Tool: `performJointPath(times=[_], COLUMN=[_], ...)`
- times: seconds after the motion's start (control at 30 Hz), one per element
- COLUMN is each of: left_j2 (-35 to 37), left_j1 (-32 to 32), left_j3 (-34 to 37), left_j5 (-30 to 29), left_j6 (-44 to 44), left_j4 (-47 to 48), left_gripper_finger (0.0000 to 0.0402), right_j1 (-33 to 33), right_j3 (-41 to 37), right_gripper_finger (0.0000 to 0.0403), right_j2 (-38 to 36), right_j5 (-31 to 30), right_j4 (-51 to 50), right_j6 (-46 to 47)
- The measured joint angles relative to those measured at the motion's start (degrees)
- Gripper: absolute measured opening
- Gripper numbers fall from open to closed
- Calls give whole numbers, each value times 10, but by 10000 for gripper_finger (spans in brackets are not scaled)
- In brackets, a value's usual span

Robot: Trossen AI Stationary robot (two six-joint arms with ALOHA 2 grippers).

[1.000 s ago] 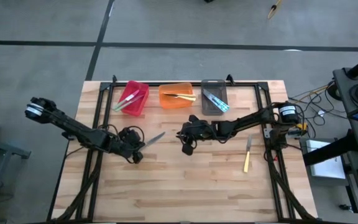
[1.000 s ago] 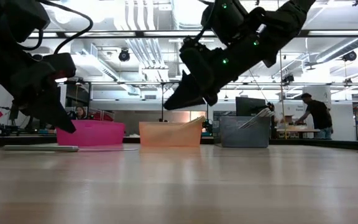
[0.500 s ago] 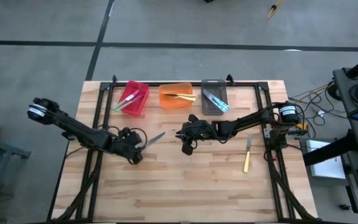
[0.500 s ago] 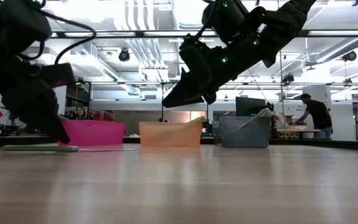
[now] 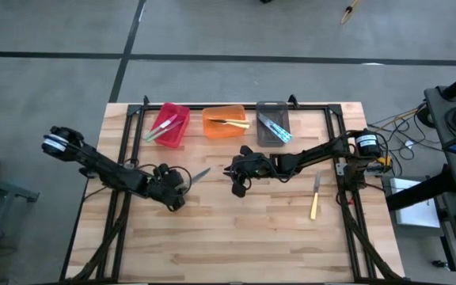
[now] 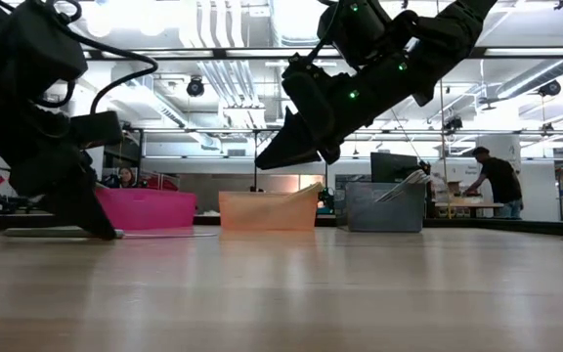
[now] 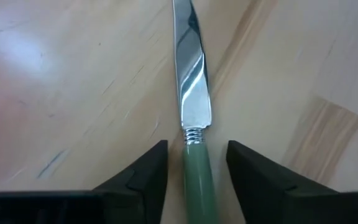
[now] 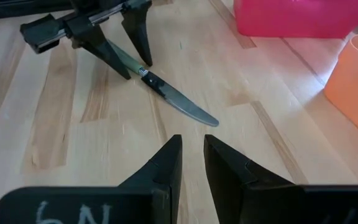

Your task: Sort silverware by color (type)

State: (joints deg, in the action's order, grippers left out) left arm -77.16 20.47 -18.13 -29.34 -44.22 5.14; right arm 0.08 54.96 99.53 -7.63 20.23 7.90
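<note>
Left gripper [image 7: 191,177] down at wooden table [image 5: 236,237], left of centre; jaws apart, straddling green plastic handle of silver-bladed knife [image 7: 191,118], not clamped. Knife flat on table, blade pointing toward right gripper [image 5: 237,188]. Right gripper hovers mid-table above surface, empty, jaws slightly parted. Yellow-handled utensil [image 5: 315,198] lies far right.

Knife [image 7: 193,99]: glossy metal blade, matt green plastic handle; wood table [image 7: 55,93].
</note>
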Motion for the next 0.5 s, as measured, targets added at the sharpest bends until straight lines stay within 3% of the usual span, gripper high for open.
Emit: performJointPath(times=[0.27, 0.5], left_j2=[-9, -1], left_j1=[0, 2], left_j3=[0, -13], left_j5=[-6, 0], left_j6=[-53, -76], left_j4=[1, 14], left_gripper_finger=[25, 23], right_j1=[0, 0], right_j3=[0, 0], right_gripper_finger=[59, 59], right_j2=[0, 0], right_j5=[0, 1], right_j4=[-2, -3], right_j6=[0, -10])
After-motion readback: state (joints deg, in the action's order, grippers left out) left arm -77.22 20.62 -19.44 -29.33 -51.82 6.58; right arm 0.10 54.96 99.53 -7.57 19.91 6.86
